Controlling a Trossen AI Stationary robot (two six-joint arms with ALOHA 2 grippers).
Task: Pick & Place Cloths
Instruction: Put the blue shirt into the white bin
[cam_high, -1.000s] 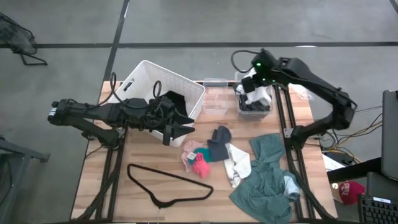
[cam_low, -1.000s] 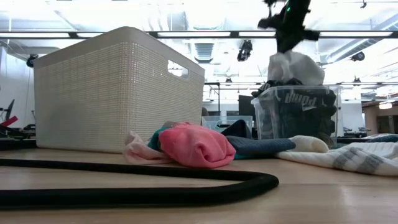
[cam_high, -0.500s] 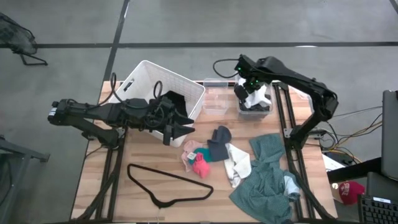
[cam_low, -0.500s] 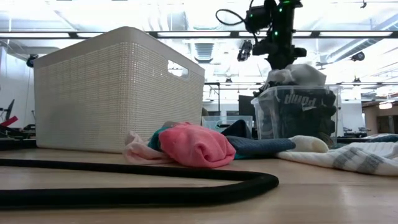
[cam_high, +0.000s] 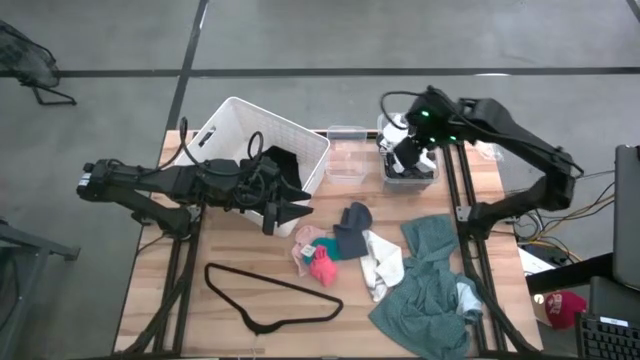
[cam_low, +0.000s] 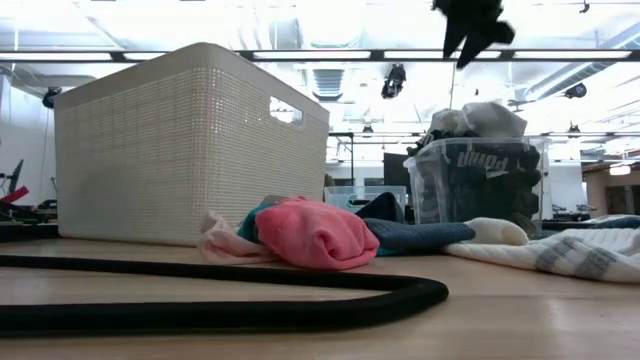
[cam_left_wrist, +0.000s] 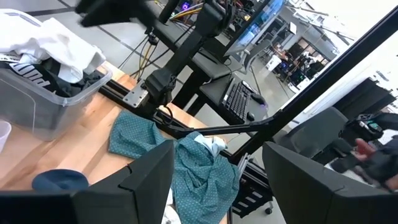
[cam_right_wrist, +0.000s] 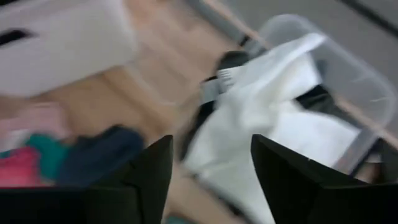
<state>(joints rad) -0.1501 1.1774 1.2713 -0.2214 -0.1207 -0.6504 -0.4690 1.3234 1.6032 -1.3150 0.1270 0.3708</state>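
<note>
A white cloth lies on top of dark cloths in a clear bin at the table's far right. My right gripper hangs open above it, apart from the cloth. More cloths lie loose mid-table: a pink piece, a dark blue one, a white one and a large teal-green one. My left gripper waits open beside the white basket, over bare table.
A thin black hanger lies at the near left of the table. A small clear container stands between the basket and the bin. Black frame rails run along the table's right side.
My right gripper came down onto the bin with the white cloth, opened and let go, then rose clear. The white cloth, held up above the bin before, now rests on the bin's pile.
</note>
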